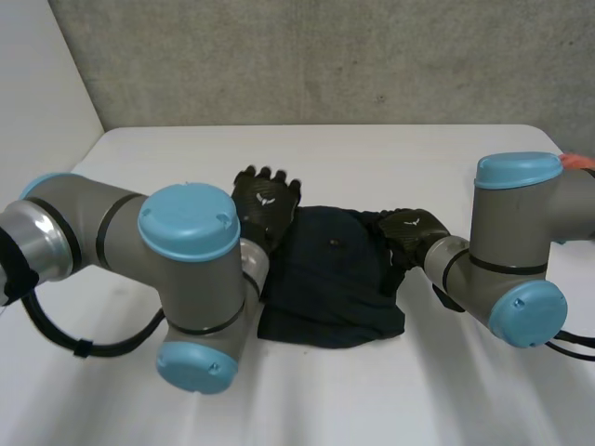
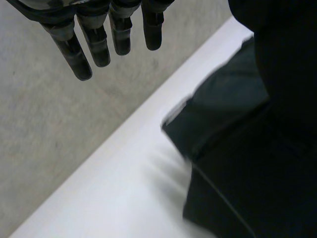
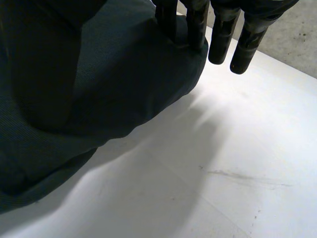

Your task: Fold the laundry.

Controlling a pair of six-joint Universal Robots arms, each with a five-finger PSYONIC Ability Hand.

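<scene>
A dark teal garment [image 1: 330, 279] lies folded into a compact rectangle in the middle of the white table [image 1: 400, 149]. My left hand [image 1: 265, 206] hovers at the cloth's far left corner, open, holding nothing. In the left wrist view its straight fingers [image 2: 99, 44] point past the table's far edge, with the cloth [image 2: 237, 173] beside the palm. My right hand [image 1: 409, 232] rests at the garment's right edge, open. In the right wrist view two of its fingertips [image 3: 195, 29] touch the cloth's rounded fold [image 3: 99, 89], and the others hang over bare table.
A grey wall stands behind the table's far edge. Something orange-red [image 1: 581, 160] peeks out behind my right arm [image 1: 521, 251]. My left arm's bulky elbow [image 1: 191, 279] sits over the front left, partly covering the cloth's left side.
</scene>
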